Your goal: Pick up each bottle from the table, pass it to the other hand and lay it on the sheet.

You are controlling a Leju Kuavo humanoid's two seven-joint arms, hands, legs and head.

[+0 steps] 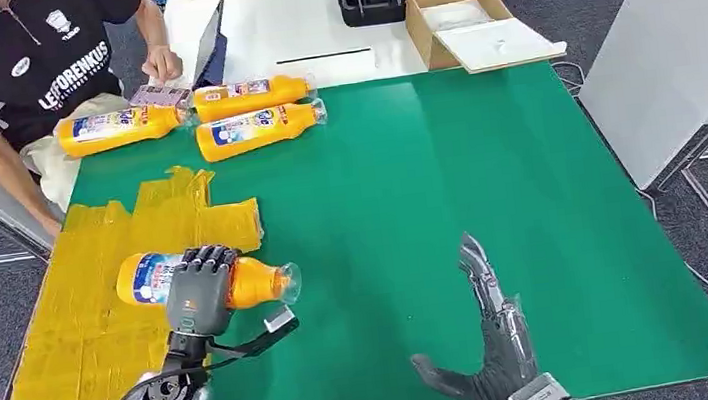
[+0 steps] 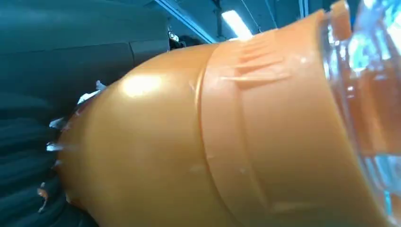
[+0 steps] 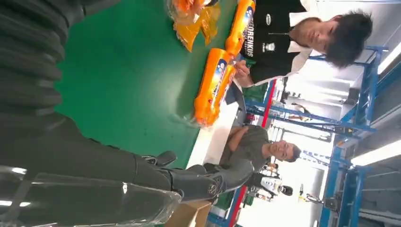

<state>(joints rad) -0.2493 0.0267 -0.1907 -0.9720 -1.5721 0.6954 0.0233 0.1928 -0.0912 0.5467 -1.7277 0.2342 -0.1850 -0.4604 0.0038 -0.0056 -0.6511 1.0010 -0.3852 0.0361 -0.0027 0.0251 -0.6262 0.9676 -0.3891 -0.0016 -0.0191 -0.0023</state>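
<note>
- Robot's right hand (image 1: pixel 492 340), dark and many-fingered, hovers well above the green tabletop (image 1: pixel 448 179) with fingers spread and nothing in it.
- Left hand (image 1: pixel 201 288) wraps its fingers around an orange plastic bottle with a blue label and clear cap (image 1: pixel 259 281), held on its side in the air above the edge of the crinkled yellow sheet (image 1: pixel 73 333).
- Three more orange bottles (image 1: pixel 252 131) lie together near the far edge of the tabletop.
- Beyond them, a person in a black shirt (image 1: pixel 22 57) sits beside a tablet.
</note>
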